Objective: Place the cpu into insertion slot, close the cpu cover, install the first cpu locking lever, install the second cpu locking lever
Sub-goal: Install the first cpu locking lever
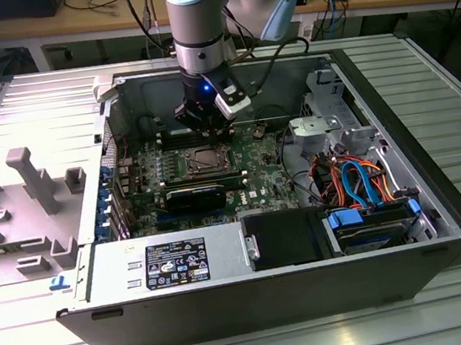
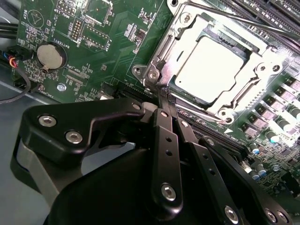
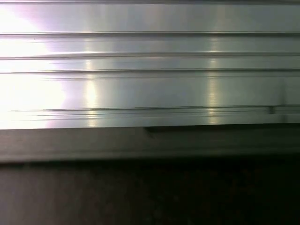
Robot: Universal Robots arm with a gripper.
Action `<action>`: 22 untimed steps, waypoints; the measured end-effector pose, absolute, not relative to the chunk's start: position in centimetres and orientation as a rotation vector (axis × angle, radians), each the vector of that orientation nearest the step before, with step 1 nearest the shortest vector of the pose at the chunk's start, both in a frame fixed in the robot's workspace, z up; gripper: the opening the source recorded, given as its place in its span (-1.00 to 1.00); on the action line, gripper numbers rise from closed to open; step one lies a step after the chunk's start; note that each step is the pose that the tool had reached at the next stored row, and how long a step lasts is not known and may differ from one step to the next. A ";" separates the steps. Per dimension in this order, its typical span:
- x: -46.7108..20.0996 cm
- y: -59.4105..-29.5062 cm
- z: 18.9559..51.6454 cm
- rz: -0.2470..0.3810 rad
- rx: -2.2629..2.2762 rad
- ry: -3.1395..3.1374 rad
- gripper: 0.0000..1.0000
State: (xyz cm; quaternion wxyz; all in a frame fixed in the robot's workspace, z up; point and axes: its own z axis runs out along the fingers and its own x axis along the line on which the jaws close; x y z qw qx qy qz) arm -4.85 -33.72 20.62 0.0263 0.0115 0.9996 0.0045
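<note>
The cpu [image 2: 213, 70] is lying flat in the socket, its pale metal top showing through the open middle of the cpu cover [image 2: 260, 61], which is lying down over it, framing the chip on all sides; I judge insertion and cover closing done. Just ahead of the pincer tips, a thin locking lever [image 2: 197, 115] is running along the near edge of the socket, and another rod is crossing the far edge. The gripper [image 2: 165, 96] is sitting with its fingers drawn together, tips meeting at the socket corner beside the lever; whether they are pinching the wire or only pressing against it I cannot tell. I am keeping the fingers narrow here, presumably so they fit between frame and memory slots. In the exterior view the gripper [image 1: 207, 124] is hanging just behind the socket on the green motherboard [image 1: 141, 171], inside the open computer case [image 1: 393, 117]. Beside the pincer, a coin battery [image 2: 50, 55] is sitting on the board.
</note>
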 end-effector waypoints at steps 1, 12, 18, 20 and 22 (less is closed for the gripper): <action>-4.8 -33.7 20.6 0.014 0.035 3.089 -0.79; -4.8 -33.9 20.8 0.016 0.035 3.089 -0.79; -4.8 -34.0 20.7 0.016 0.035 3.089 -0.79; -4.8 -34.0 20.6 0.016 0.035 3.089 -0.79; -4.8 -34.0 20.6 0.016 0.035 3.089 -0.79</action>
